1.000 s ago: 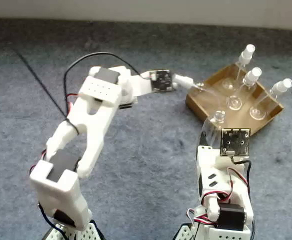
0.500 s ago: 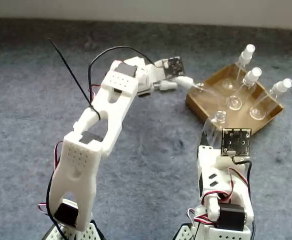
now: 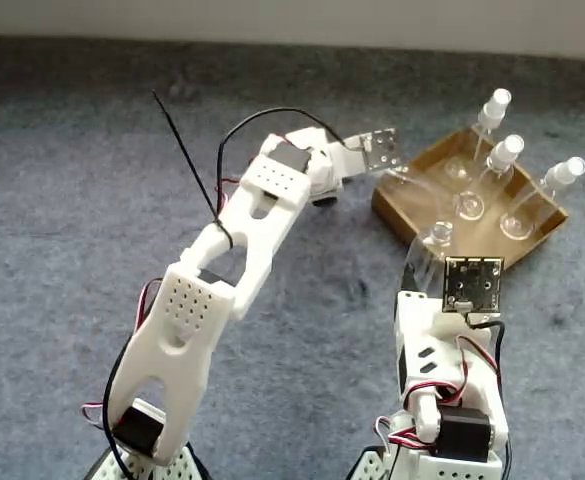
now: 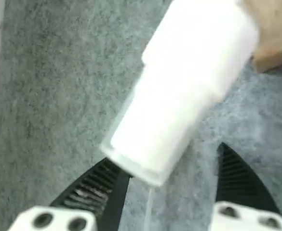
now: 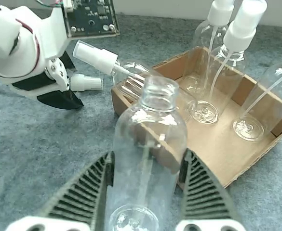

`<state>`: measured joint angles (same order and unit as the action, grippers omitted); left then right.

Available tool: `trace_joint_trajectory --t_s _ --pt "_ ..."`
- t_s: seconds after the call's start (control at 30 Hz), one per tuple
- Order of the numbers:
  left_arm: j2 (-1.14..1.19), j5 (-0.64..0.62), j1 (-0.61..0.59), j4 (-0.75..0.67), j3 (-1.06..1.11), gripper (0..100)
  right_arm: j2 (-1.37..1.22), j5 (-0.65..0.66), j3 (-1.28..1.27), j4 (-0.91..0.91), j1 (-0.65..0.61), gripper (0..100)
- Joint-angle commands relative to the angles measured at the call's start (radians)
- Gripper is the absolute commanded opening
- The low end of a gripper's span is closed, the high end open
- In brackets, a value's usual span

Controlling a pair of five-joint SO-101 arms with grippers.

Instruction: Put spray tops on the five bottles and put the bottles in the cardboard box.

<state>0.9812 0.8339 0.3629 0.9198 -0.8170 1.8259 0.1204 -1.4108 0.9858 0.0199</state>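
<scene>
My left gripper (image 4: 173, 161) hangs wide open, holding nothing, at the left corner of the cardboard box (image 5: 218, 144). It is beside the spray top (image 5: 95, 55) of a leaning bottle (image 5: 127, 72) that is propped over that wall. I'd nudge that bottle fully inside, gently. My right gripper (image 5: 146, 161) clamps an uncapped bottle (image 5: 148, 134) upright by the box's near edge. I judge it should be held level and steady for capping.

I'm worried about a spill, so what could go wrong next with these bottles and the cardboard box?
One: the clear plastic bottle with a white spray top lies tilted over a corner of the brown cardboard box, close to the left tool; a nudge might roll it onto the grey carpet.
Two: the clear open-necked bottle in the right tool has no spray top; boxing it now would leave it unfinished.
</scene>
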Motion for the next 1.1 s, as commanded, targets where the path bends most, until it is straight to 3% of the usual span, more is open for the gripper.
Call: trace_joint_trajectory --t_s 0.0,0.2,0.4,0.67,1.07 --pt "0.038 -0.012 0.010 -0.041 -0.094 19 0.012 -0.008 0.005 -0.025 0.008 7.7" --pt "0.110 -0.012 0.007 -0.035 -0.202 6 0.012 -0.008 0.005 -0.025 0.008 7.7" --pt "0.133 -0.012 0.002 -0.014 -0.220 1 0.012 -0.008 -0.002 -0.025 0.008 7.7" --pt "0.130 -0.009 0.004 0.192 -0.232 1 0.012 -0.006 -0.064 -0.104 0.008 7.7" --pt "0.131 -0.012 -0.001 0.588 -0.498 1 0.012 -0.006 -0.062 -0.102 0.010 7.7"
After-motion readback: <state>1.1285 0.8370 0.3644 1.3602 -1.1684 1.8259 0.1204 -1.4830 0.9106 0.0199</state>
